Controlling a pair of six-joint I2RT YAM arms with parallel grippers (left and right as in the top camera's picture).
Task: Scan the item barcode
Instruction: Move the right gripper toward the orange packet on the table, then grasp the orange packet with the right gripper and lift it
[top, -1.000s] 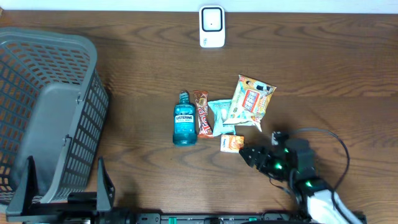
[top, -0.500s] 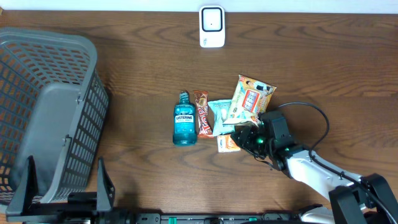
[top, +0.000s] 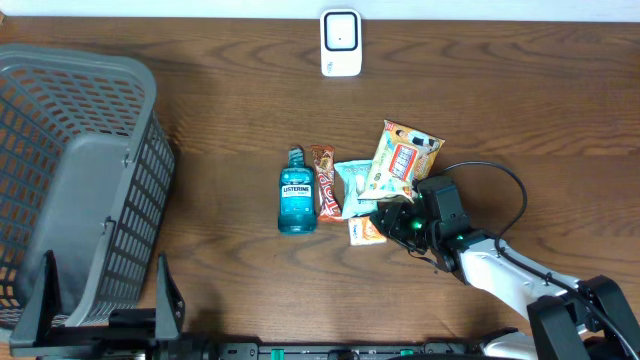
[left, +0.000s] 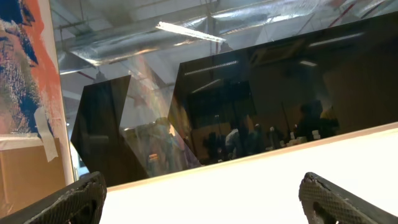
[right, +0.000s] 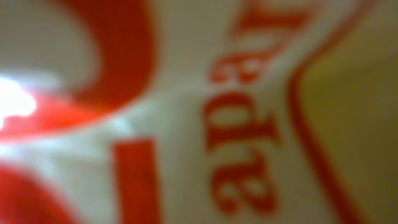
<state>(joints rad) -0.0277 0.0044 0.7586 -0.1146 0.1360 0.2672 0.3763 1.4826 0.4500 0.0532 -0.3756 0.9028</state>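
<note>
Right arm since earlier frame: advanced slightly farther into item cluster. Basket (top: 70, 190): far left. Mouthwash bottle (top: 296, 203): centre. Small orange packet (top: 366, 232): near side of cluster, right fingers (top: 385, 222) closing at it. Left fingers (left: 81, 196): released, raised off counter.

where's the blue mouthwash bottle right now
In the overhead view the mouthwash bottle lies near the table's middle, at the left end of the row of items, right beside the red snack bar.
</note>
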